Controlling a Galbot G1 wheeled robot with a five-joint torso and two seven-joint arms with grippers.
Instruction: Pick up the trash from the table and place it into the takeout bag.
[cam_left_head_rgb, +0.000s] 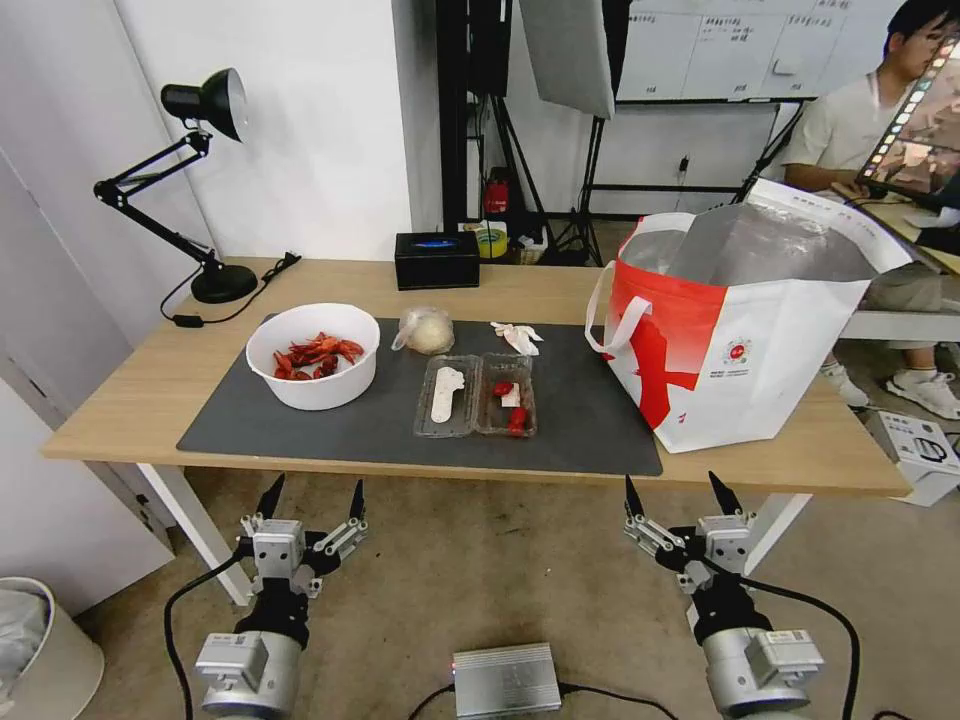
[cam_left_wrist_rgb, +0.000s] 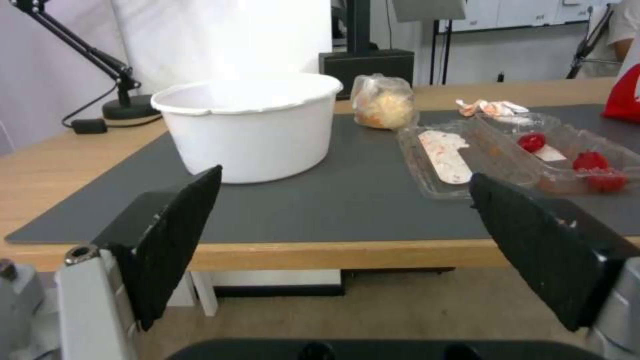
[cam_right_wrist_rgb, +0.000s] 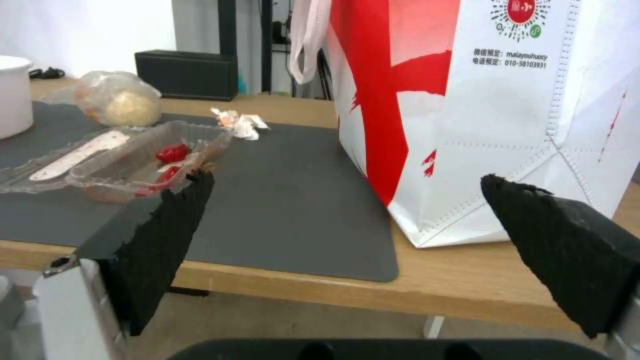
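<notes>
On the dark grey mat (cam_left_head_rgb: 380, 425) of the light-wood table (cam_left_head_rgb: 140, 385) lies the trash. A white bowl of red crayfish shells (cam_left_head_rgb: 312, 355) (cam_left_wrist_rgb: 250, 125) stands at the left. A clear baggie with a beige lump (cam_left_head_rgb: 427, 330) (cam_left_wrist_rgb: 383, 102) (cam_right_wrist_rgb: 120, 100) and a crumpled white tissue (cam_left_head_rgb: 517, 335) (cam_left_wrist_rgb: 493, 107) (cam_right_wrist_rgb: 240, 122) lie behind the open clear clamshell tray (cam_left_head_rgb: 477, 395) (cam_left_wrist_rgb: 507, 155) (cam_right_wrist_rgb: 113, 160). The white-and-red takeout bag (cam_left_head_rgb: 740, 330) (cam_right_wrist_rgb: 493, 110) stands open at the right. My left gripper (cam_left_head_rgb: 312, 492) (cam_left_wrist_rgb: 347, 195) and right gripper (cam_left_head_rgb: 682, 490) (cam_right_wrist_rgb: 347, 195) hang open in front of the table's near edge, higher than its top, holding nothing.
A black box (cam_left_head_rgb: 436, 259) (cam_right_wrist_rgb: 187, 74) and a black desk lamp (cam_left_head_rgb: 195, 180) stand at the table's back. A grey metal unit (cam_left_head_rgb: 505, 680) lies on the floor between my arms. A pale bin (cam_left_head_rgb: 45, 650) sits at the lower left.
</notes>
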